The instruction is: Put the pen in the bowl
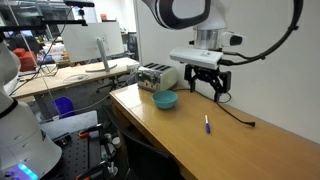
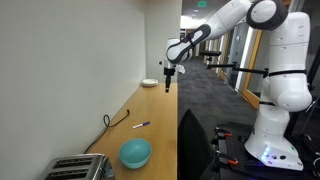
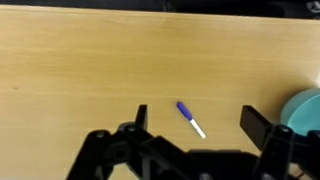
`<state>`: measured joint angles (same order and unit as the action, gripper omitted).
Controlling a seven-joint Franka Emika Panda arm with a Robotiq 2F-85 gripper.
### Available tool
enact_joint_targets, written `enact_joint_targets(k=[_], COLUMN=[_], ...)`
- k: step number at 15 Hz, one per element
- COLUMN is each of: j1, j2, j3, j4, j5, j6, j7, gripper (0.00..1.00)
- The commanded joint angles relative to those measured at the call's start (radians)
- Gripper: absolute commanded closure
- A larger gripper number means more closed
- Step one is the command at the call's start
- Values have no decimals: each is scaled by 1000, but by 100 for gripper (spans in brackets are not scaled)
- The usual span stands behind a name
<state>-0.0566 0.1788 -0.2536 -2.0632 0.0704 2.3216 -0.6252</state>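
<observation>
The pen (image 3: 190,118), purple-blue with a whitish end, lies flat on the wooden table. It also shows in both exterior views (image 1: 207,124) (image 2: 141,125). The teal bowl (image 1: 165,100) (image 2: 136,153) stands apart from it and peeks in at the right edge of the wrist view (image 3: 306,108). My gripper (image 1: 206,94) (image 2: 168,88) hangs well above the table, open and empty. In the wrist view the pen lies between the two open fingers (image 3: 198,110), far below them.
A silver toaster (image 1: 155,75) (image 2: 78,170) stands beyond the bowl at the table's end. A thin black cable (image 1: 236,113) (image 2: 114,120) lies near the wall. A small white dish (image 2: 149,83) sits at the other end. The table's edge (image 1: 150,125) runs well away from the pen.
</observation>
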Motion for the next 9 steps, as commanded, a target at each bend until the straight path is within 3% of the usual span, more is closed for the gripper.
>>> enact_joint_targets(k=[1, 9], j1=[-66, -87], j2=[33, 121], j3=[67, 196], j4=[35, 78], j5=[-17, -63], j6=[-7, 19], j7=[13, -79], gripper=[0, 0])
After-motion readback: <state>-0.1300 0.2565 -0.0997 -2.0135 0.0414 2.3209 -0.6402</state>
